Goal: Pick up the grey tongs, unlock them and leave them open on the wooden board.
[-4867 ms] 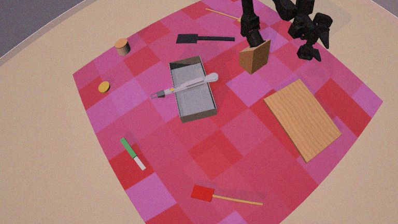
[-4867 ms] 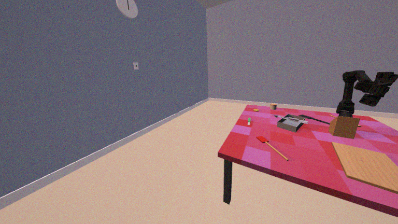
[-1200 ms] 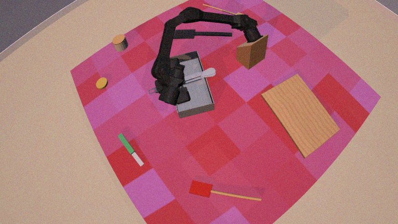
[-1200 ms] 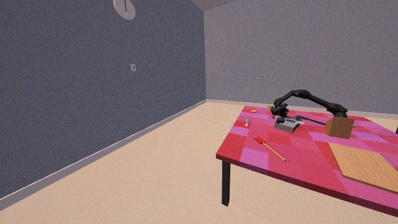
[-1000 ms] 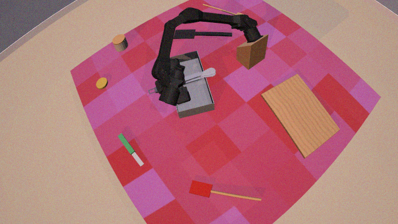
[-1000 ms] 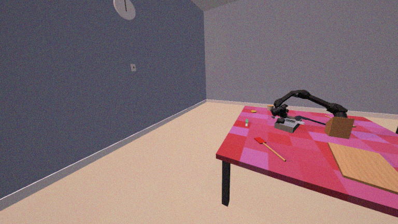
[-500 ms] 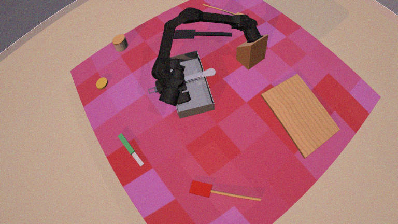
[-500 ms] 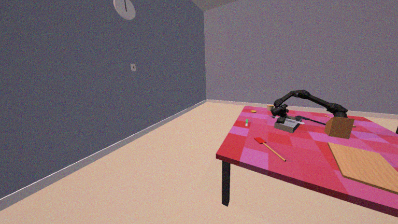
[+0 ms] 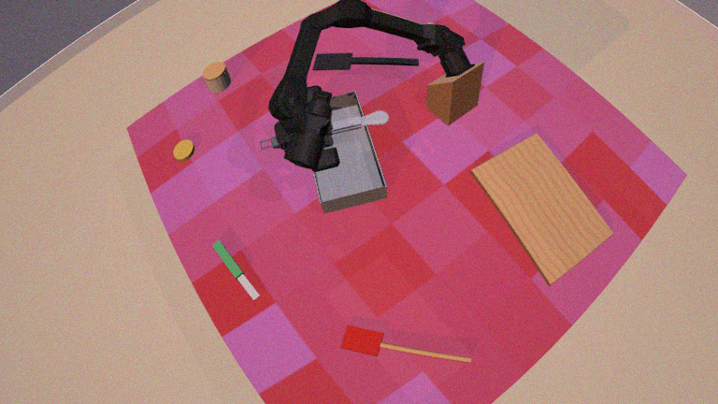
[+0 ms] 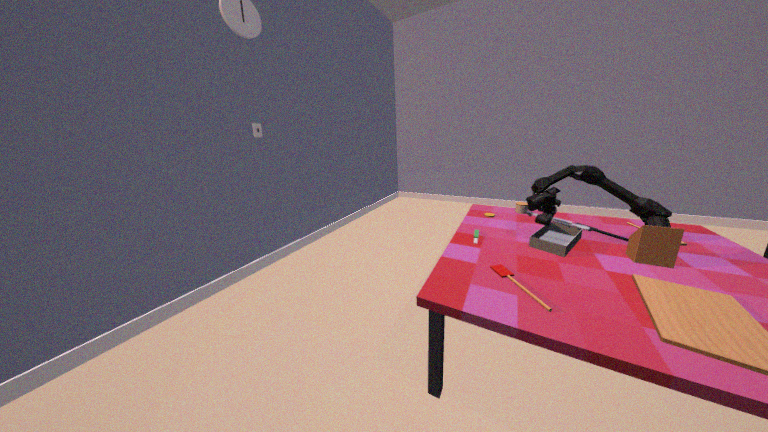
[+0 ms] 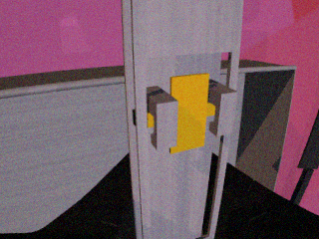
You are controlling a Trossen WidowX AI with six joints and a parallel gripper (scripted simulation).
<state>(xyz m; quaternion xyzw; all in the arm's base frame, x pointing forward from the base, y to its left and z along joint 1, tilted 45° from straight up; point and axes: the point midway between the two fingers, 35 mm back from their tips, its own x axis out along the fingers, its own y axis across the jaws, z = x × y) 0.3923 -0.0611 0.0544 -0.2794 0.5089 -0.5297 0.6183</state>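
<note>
The grey tongs (image 9: 377, 117) (image 10: 564, 221) (image 11: 179, 30) are roughly level across and a little above the roasting tin (image 9: 353, 201) (image 10: 546, 246). Their rounded tips point toward the brown block, and a thin loop shows at the other end. My gripper (image 9: 325, 136) (image 10: 545, 218) (image 11: 167, 155) is shut on the tongs, with its black fingers on both sides of them. The yellow lock piece (image 11: 189, 112) sits between two grey brackets in the wrist view. The fingertips are mostly hidden in the top and exterior views. The wooden board (image 9: 542, 209) (image 10: 696, 314) lies flat at the right.
A brown block (image 9: 455, 93) (image 10: 656, 246) stands between the arm's base and the board. A black spatula (image 9: 332, 61) lies behind the tin. A red spatula (image 9: 362, 340) (image 10: 501, 270), green-handled knife (image 9: 227, 259), yellow disc (image 9: 183, 150) and round can (image 9: 216, 77) are on the table.
</note>
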